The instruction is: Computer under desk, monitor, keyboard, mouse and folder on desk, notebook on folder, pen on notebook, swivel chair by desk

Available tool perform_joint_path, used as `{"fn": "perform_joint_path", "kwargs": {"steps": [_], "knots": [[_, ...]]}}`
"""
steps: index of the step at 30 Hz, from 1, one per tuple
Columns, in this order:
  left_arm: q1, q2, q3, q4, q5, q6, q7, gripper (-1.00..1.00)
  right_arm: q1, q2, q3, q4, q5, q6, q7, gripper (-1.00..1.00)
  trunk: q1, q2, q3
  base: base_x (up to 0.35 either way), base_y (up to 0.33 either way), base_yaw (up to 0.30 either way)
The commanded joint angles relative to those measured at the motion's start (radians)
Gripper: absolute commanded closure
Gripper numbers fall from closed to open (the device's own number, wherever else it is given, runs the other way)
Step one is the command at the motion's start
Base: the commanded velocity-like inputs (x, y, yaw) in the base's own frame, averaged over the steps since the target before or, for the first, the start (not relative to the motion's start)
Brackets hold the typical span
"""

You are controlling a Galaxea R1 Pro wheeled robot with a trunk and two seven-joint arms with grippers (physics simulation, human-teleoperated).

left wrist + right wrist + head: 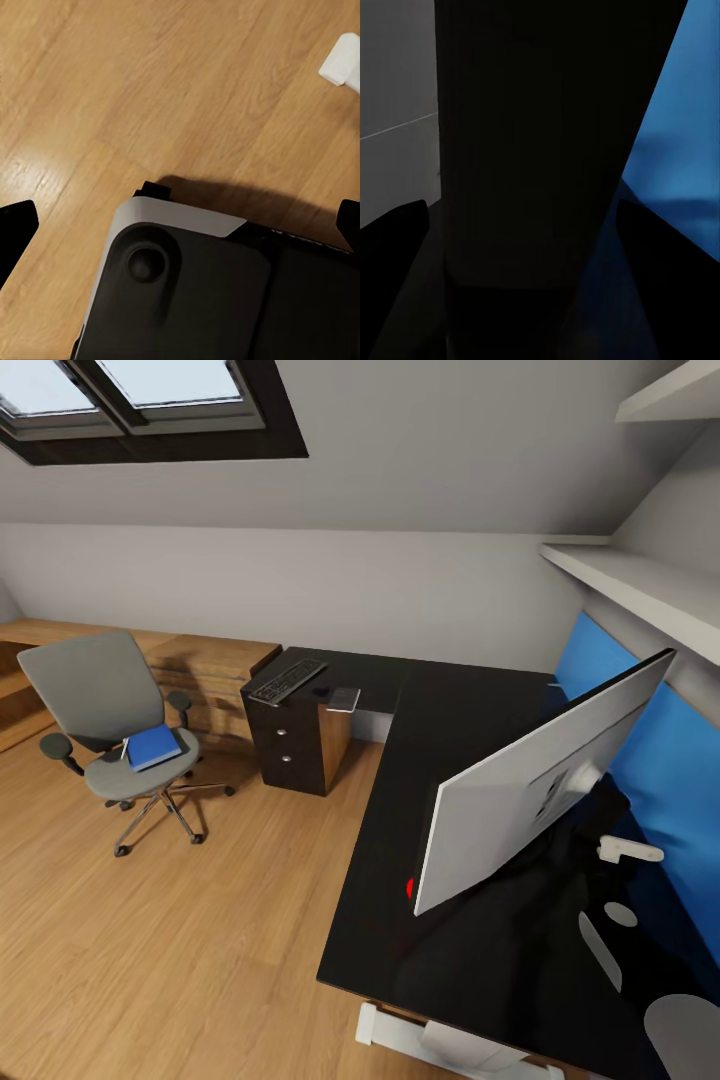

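Observation:
The monitor point(520, 790) stands tilted over the black desk point(440, 710), its pale back towards me and a red dot point(410, 887) at its lower corner. In the right wrist view my right gripper point(523, 217) has a finger against each side of a dark part of the monitor point(525, 150). At the desk's far end lie the keyboard point(286, 680), a small dark mouse point(321, 691) and the grey notebook point(343, 699). The blue folder point(154, 746) lies on the swivel chair point(110, 710). My left gripper point(180, 217) hangs open above the floor. The computer is out of view; the pen is on the chair beside the folder.
A dark drawer unit point(295, 745) sits under the desk's far end, beside a light-wood dresser point(200, 670). The blue back panel point(660, 760) and white shelves point(650, 585) line the right wall. Wood floor point(180, 920) lies between chair and desk. A white desk foot point(341, 60) shows near my base point(217, 292).

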Motion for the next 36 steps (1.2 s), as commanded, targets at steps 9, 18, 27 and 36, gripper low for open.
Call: {"fn": "perform_joint_path", "kwargs": {"steps": [9, 18, 27, 36], "knots": [[0.0, 0.0, -0.002, 0.002, 0.002, -0.003, 0.003, -1.0, 0.0, -0.004, 0.003, 0.041, -0.028, -0.014, -0.017, 1.0, 0.001, -0.001, -0.001, 0.059, 0.0, 0.0], [0.0, 0.0, -0.002, 0.002, 0.002, -0.003, 0.004, -1.0, 0.0, -0.006, 0.003, 0.04, -0.028, -0.014, -0.017, 1.0, 0.001, -0.001, -0.001, 0.008, 0.0, 0.0], [0.0, 0.0, -0.002, 0.002, 0.002, -0.003, 0.004, -1.0, 0.001, -0.007, 0.003, 0.04, -0.028, -0.015, -0.016, 1.0, 0.001, -0.001, -0.001, 0.064, -0.014, 0.0], [0.0, 0.0, -0.002, 0.002, 0.002, -0.003, 0.004, -1.0, 0.001, -0.008, 0.002, 0.04, -0.028, -0.016, -0.017, 1.0, 0.001, -0.001, -0.001, 0.031, -0.008, 0.0]]}}
